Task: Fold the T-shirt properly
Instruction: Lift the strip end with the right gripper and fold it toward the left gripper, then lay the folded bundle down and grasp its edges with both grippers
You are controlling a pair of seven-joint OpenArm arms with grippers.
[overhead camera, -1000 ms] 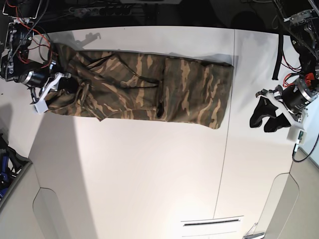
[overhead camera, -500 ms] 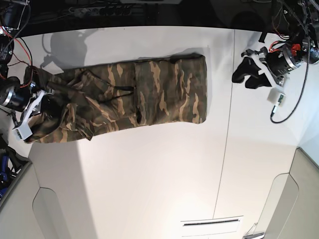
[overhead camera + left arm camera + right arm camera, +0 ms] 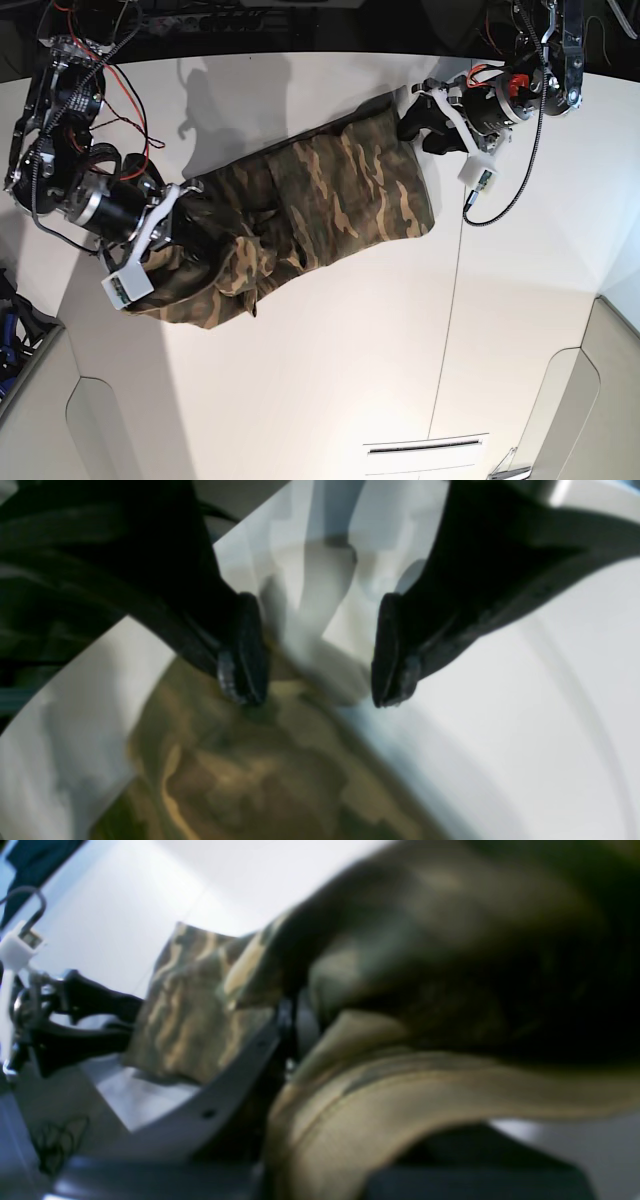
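Note:
The camouflage T-shirt (image 3: 330,195) lies bunched in a slanted band across the white table (image 3: 320,380), from lower left to upper right. My right gripper (image 3: 188,226) is at its lower-left end, shut on a bunch of the cloth. In the right wrist view the cloth (image 3: 450,990) drapes over the grey finger (image 3: 225,1095), blurred. My left gripper (image 3: 420,125) is open at the shirt's upper-right corner. In the left wrist view its black fingertips (image 3: 245,675) stand apart just above the shirt's edge (image 3: 250,780), with nothing between them.
A table seam (image 3: 455,300) runs top to bottom right of the shirt. Loose cables (image 3: 505,190) hang from the left arm. A slotted plate (image 3: 425,448) sits at the front edge. Grey panels (image 3: 40,410) flank the front corners.
The right gripper has carried the shirt's left end toward the middle, so the shirt now lies slanted and more bunched. The left gripper has moved in from the far right to the shirt's upper-right corner.

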